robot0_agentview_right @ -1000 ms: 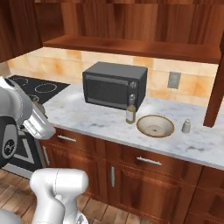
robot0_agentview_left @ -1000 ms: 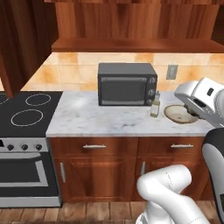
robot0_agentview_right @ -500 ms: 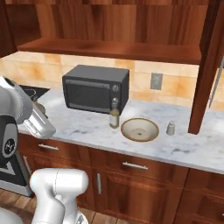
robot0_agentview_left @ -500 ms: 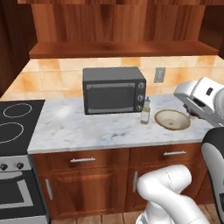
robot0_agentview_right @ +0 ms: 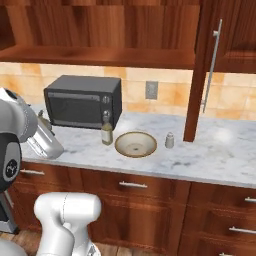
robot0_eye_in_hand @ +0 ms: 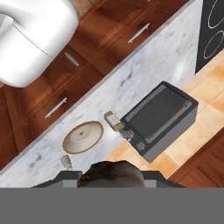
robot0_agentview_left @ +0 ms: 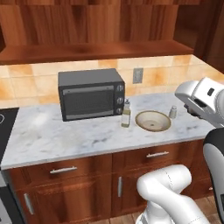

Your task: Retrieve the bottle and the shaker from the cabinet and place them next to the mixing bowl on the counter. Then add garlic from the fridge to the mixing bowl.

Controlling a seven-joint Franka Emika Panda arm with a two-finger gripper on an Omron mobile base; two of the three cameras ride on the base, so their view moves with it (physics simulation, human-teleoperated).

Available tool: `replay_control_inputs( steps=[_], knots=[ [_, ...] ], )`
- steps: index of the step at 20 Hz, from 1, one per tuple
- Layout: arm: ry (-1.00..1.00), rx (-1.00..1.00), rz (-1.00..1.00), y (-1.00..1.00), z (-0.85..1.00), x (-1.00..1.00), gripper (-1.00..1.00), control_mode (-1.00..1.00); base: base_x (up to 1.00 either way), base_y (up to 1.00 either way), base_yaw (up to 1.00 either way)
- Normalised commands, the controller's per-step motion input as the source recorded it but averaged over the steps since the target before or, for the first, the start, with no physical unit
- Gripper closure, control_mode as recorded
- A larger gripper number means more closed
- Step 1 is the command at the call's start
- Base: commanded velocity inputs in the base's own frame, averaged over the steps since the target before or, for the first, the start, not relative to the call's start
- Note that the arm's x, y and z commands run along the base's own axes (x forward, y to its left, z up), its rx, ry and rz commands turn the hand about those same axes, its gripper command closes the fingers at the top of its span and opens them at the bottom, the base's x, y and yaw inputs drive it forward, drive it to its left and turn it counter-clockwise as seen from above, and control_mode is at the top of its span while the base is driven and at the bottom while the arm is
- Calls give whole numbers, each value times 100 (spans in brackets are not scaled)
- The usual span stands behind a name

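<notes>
Gripper point(robot0_eye_in_hand: 111, 168) held high, shut around the garlic. On the desk point(robot0_agentview_left: 65, 140): mixing bowl point(robot0_agentview_left: 152, 120) with bottle point(robot0_agentview_left: 126, 113) just left and shaker point(robot0_agentview_left: 173, 112) just right, as required. Garlic step remains, I judge.

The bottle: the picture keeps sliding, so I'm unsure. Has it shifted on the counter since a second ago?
No. The bottle stands by the microwave's front right corner, left of the bowl, as before; the camera moved, not the bottle.

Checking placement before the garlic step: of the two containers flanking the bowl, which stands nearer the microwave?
The bottle: tall, clear, with yellowish liquid, right by the microwave. The stubby grey shaker stands on the bowl's far side.
</notes>
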Motion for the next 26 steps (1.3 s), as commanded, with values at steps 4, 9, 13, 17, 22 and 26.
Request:
replay_control_inputs(
  steps=[4,9,13,17,22,26],
  knots=[
    [0,0,0,0,0,0,100,100,49,-17,-25],
    [0,0,0,0,0,0,100,100,44,-20,-22],
    [0,0,0,0,0,0,100,100,28,-24,-20],
    [0,0,0,0,0,0,100,100,26,-20,-19],
    [0,0,0,0,0,0,100,100,34,-9,-17],
    [0,0,0,0,0,0,100,100,38,-4,-14]
  ],
)
